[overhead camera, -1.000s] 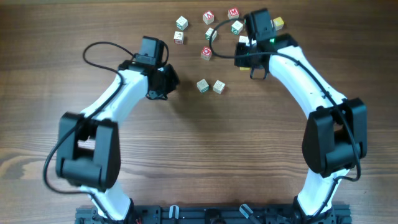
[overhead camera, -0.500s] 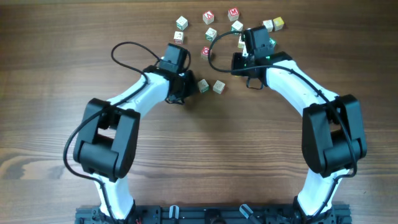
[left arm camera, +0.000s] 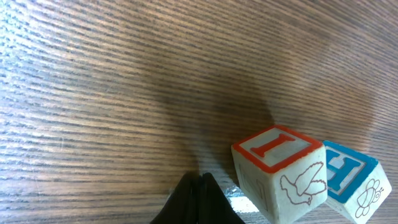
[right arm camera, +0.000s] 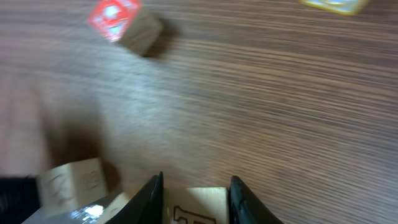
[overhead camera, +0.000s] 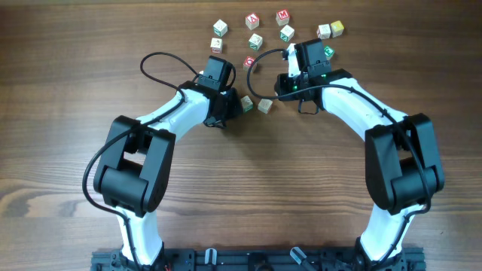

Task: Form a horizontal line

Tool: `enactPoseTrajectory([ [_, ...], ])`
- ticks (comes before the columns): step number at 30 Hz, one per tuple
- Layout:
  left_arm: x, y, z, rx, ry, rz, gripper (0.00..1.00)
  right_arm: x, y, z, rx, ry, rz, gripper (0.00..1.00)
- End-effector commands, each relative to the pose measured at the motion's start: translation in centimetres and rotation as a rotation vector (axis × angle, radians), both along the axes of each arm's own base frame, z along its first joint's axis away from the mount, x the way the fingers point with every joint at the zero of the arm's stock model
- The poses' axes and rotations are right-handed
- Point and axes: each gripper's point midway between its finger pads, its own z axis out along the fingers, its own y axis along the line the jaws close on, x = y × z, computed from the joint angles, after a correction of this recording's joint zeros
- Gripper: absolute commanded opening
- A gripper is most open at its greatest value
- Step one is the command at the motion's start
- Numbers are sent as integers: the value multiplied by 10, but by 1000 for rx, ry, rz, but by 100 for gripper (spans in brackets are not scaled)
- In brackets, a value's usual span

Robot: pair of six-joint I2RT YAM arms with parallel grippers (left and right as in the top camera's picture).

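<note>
Two small letter cubes lie side by side with a small gap near the table's middle: one [overhead camera: 246, 104] and one to its right [overhead camera: 264, 106]. No touching row of three shows. My left gripper [overhead camera: 232, 105] is shut and empty, its tips [left arm camera: 199, 194] on the table just left of the nearer cube, which shows a red I and a bird [left arm camera: 280, 172]. A blue-lettered cube [left arm camera: 351, 186] sits behind it. My right gripper [overhead camera: 288, 71] is shut on a pale letter cube [right arm camera: 198, 206] up and to the right of the pair.
Several loose letter cubes lie scattered at the back, among them a red-topped one [overhead camera: 249, 62], a green one [overhead camera: 286, 33] and two at the far right [overhead camera: 330, 30]. The red-topped cube [right arm camera: 118, 17] lies ahead of the right gripper.
My left gripper swung right up to the left cube of the pair. My right gripper came down and left out of the back cluster with a cube in it.
</note>
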Motion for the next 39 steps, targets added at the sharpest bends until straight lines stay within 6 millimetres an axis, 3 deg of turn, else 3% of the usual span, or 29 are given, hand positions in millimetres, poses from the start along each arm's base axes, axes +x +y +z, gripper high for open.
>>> enactPoseTrajectory([
  [1, 3, 6, -11, 37, -2, 4, 6, -12, 16, -5, 55, 20, 123, 37],
  [9, 3, 7, -11, 43, -5, 6, 4, -8, 9, -7, 26, 18, 73, 53],
  [15, 3, 7, -11, 43, -5, 6, 4, 3, -20, -11, -11, 47, -170, 56],
  [17, 3, 7, -11, 43, -5, 6, 4, 4, -29, -12, 29, 86, -272, 51],
  [20, 3, 7, -11, 43, -5, 6, 5, 4, -48, -15, 53, 129, -375, 34],
  [23, 3, 7, -11, 42, -5, 6, 5, -1, -58, -19, 34, 156, -382, 32],
  [32, 4, 6, -10, 41, -9, 4, 8, -15, -43, -30, 62, 218, -271, 26],
  [39, 4, 6, -10, 41, -9, 4, 7, -29, -35, -74, 83, 335, -249, 22],
])
